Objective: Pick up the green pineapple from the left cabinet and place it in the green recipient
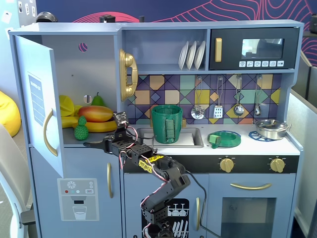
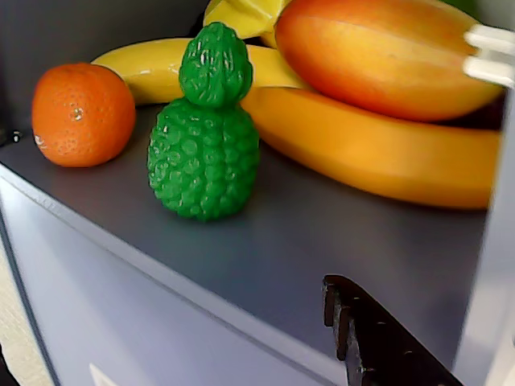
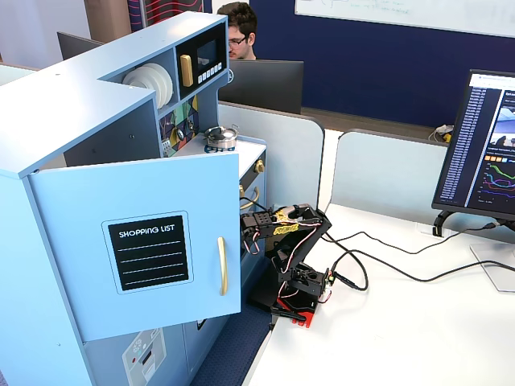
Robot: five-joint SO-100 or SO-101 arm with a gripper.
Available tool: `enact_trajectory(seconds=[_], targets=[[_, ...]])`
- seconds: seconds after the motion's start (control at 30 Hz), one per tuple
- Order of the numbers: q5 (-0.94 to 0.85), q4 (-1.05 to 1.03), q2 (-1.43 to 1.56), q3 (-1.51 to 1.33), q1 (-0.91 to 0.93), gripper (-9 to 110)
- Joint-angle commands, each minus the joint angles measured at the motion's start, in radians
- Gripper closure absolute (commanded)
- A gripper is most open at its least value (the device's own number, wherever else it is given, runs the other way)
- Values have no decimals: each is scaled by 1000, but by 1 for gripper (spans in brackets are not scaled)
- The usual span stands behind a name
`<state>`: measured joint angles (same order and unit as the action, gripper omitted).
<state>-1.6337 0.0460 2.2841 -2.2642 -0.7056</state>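
Observation:
The green pineapple [image 1: 80,130] stands upright at the front of the shelf in the left cabinet, whose door [image 1: 37,94] hangs open to the left. In the wrist view the pineapple [image 2: 205,153] is at upper centre, apart from the gripper. My gripper [image 1: 92,144] points left, level with the shelf's front edge, just below and right of the pineapple. It is open and empty. Only one black toothed finger [image 2: 362,338] shows in the wrist view, at the bottom right, with nothing against it. The green recipient [image 1: 167,124] stands in the sink, right of the gripper.
A mango [image 1: 95,113], bananas [image 1: 99,126] and a pear [image 1: 97,100] lie behind the pineapple; an orange [image 2: 80,114] sits to its left in the wrist view. A flat green dish [image 1: 224,138] and a metal pot [image 1: 271,128] are on the counter. The open door [image 3: 145,241] hides the gripper in one fixed view.

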Motion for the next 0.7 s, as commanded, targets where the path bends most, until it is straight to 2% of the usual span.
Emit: enact_trajectory(seconds=[0.0,0.27,0.67], targets=[[-31,74,-91,135,-11,52],[-46,144,-268,267,-54,53],[-40,130,-465,456,-41,52]])
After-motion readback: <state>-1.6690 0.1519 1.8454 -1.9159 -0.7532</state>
